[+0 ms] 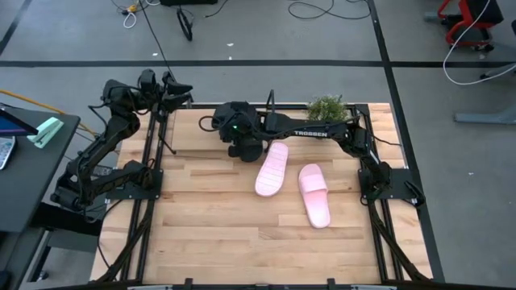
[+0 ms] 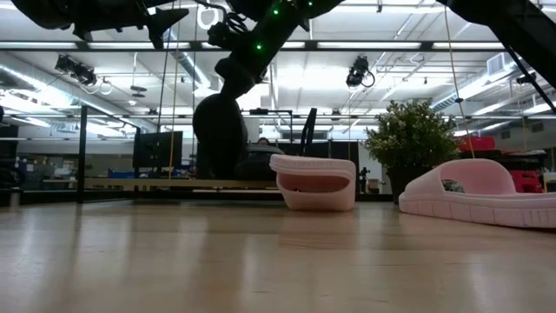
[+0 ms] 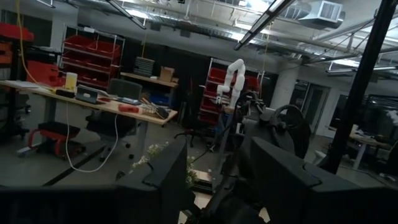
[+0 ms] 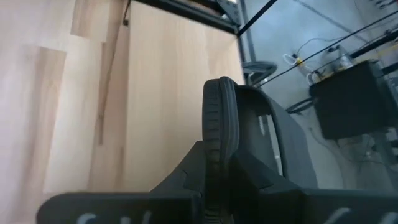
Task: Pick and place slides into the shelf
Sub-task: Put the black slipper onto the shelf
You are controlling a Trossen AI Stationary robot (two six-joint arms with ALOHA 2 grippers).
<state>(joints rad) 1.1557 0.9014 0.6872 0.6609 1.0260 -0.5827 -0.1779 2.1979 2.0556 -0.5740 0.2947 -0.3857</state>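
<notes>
Two pale pink slides [image 1: 272, 169] [image 1: 315, 194] with ribbed soles, lying on a light wooden table [image 1: 218, 217] of blond planks with faint brown seams. One black slide [image 4: 219, 134], ribbed along its edge, pinched in the dark right gripper [image 4: 214, 177]. Both arms black; white lettering on the right arm [image 1: 310, 133], green light on its wrist. Left gripper [image 1: 173, 90] black too, at the far left corner. Green leafy plant [image 1: 326, 108] at the far edge, in a dark pot. Black frame bars [image 1: 149, 201] along left and right sides. Grey floor beyond, crossed by dark lines.
</notes>
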